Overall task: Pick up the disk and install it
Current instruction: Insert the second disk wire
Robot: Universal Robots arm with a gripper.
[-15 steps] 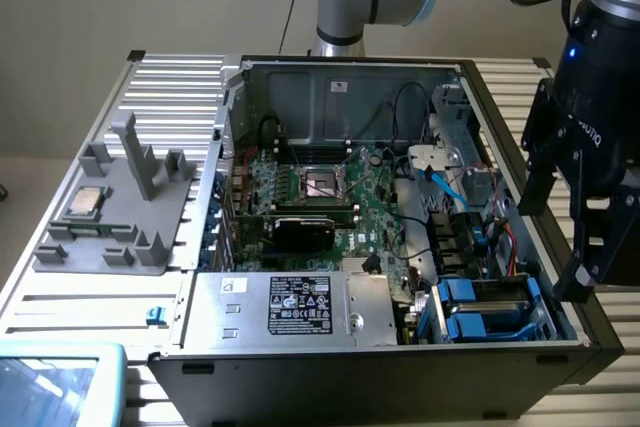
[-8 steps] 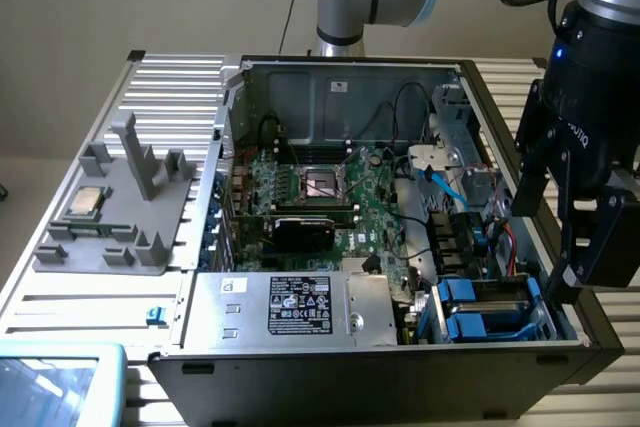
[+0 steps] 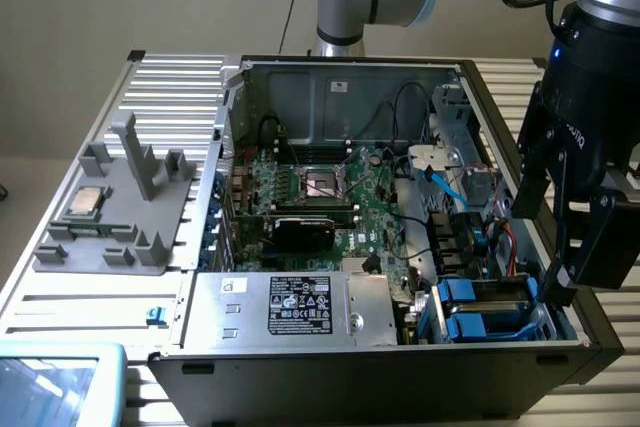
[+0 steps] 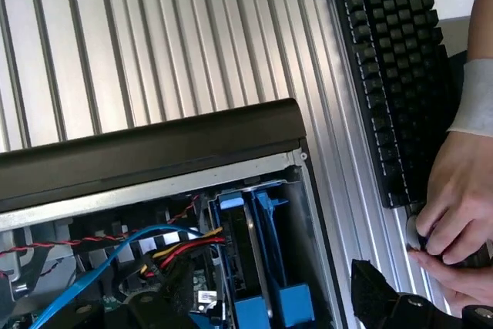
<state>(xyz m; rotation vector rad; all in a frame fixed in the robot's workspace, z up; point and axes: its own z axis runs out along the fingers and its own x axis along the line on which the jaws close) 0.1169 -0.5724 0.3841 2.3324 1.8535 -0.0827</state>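
A ribbed metal surface is seen carrying an open computer case, the largest thing in the exterior view, with its green motherboard exposed. Over the case's corner at the exterior view's right the black gripper is hung, its jaws spread wide with nothing held between them. Along the near wall of the case a large silver box with a black label is fitted. Just below the gripper, the disk is seated upright in the drive bay, its blue carrier rails being visible; in the wrist view it is shown in the same bay beside coloured cables. On the surface outside the case a black keyboard is lain, and a person's hand is rested at its end.
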